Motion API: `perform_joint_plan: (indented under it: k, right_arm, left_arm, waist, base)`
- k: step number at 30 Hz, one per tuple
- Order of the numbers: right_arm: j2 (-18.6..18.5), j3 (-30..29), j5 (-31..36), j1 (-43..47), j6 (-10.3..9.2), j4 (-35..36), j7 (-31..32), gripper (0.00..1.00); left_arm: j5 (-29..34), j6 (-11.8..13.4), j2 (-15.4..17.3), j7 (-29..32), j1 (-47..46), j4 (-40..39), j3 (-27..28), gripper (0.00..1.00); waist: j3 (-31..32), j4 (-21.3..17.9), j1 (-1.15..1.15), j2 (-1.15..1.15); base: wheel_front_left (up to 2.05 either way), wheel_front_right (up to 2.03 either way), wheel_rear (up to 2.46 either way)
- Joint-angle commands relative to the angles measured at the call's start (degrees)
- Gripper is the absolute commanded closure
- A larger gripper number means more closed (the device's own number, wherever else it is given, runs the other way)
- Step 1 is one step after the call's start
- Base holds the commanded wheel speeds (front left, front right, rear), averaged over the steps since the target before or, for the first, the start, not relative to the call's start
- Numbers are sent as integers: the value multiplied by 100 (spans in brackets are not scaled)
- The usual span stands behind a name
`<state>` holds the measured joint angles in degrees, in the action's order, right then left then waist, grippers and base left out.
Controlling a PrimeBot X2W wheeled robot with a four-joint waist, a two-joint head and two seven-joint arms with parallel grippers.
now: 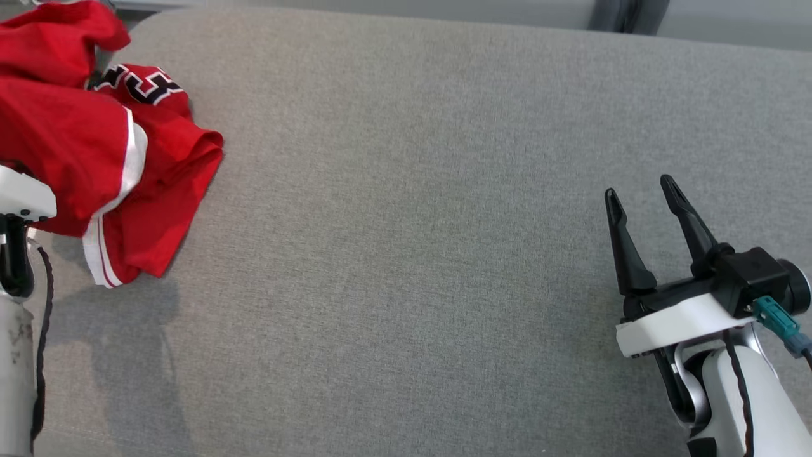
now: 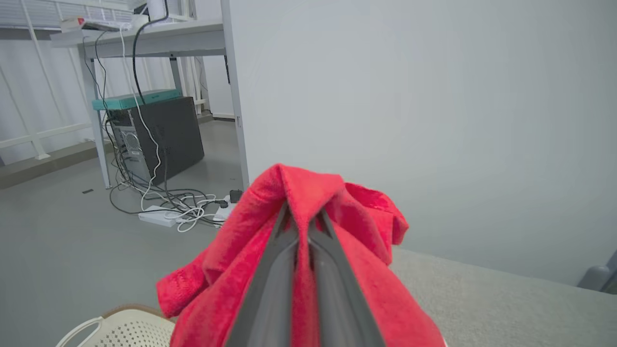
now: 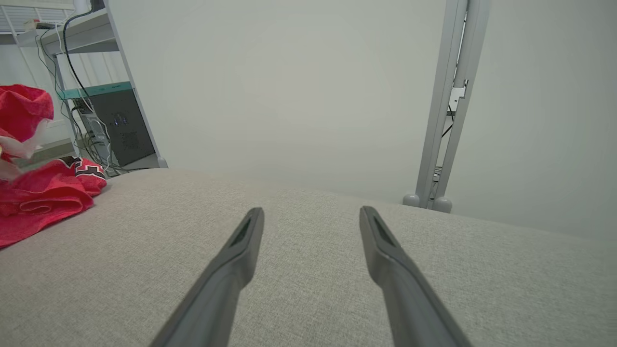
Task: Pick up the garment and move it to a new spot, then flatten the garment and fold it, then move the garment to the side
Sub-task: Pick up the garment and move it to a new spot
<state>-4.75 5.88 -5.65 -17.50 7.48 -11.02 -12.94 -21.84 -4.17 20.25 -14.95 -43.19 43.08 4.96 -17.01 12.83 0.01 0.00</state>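
On the desk (image 1: 406, 254), at its far left corner, we see the garment (image 1: 70, 139). It is red, with white stripes along its edges and a black and white number on it. It is all bunched up. One part of it lies on the desk's grey cloth top, and one part is lifted up above the desk. Its shadow falls on the desk close by.

Our left pincer (image 2: 303, 218) is clenched on the garment. A fold of red cloth is pinched tight between the two dark fingers (image 2: 270, 289), and more cloth hangs down over both of them. From the head view we see our white left arm (image 1: 19, 197) at the desk's left edge, with red cloth right against it.

Our right pincer (image 1: 639, 188) is over the desk's right side, well apart from the garment. It is released: its fingers are spread wide and grip nothing.

Past the desk's left edge, down on the floor (image 2: 58, 250), we see a black computer (image 2: 159, 135), a heap of wires (image 2: 183, 212) and a white basket (image 2: 125, 330) with little holes. Behind the desk's far edge stands a pale wall (image 2: 409, 120), and a grey post (image 3: 448, 96) stands there too.
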Motion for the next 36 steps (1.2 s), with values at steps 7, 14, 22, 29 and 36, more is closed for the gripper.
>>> perform_joint_plan:
  k: [7, 14, 22, 29, 36]
  right_arm:
    - [87, -149, -101, 353, 3, -109, -121, 0]
    - [141, -222, -171, 735, 3, -161, -149, 0]
    - [165, -357, -129, 843, 3, 73, -71, 0]
    - [165, -222, -168, 645, 3, 201, -25, 0]
    - [171, -179, -436, 466, 3, 130, -142, 0]
  left_arm:
    - [380, 407, -428, -20, 1553, -2022, 91, 100]
    - [548, 609, -925, 152, 3062, -3361, -305, 100]
    - [689, 539, -1255, 560, 3668, -4110, -957, 100]
    - [767, 222, -1375, 714, 3268, -3938, -1551, 100]
    - [916, -93, -1488, 882, 2568, -3527, -2291, 100]
  waist:
    - [622, 5, -1, 0]
    - [1093, -76, -1, 0]
    - [1053, -325, -1, 0]
    - [728, -1112, -1, 0]
    - [293, -2094, -1, 0]
  base:
    - [0, 0, 0]
    - [0, 0, 0]
    - [0, 0, 0]
    - [0, 0, 0]
    - [0, 0, 0]
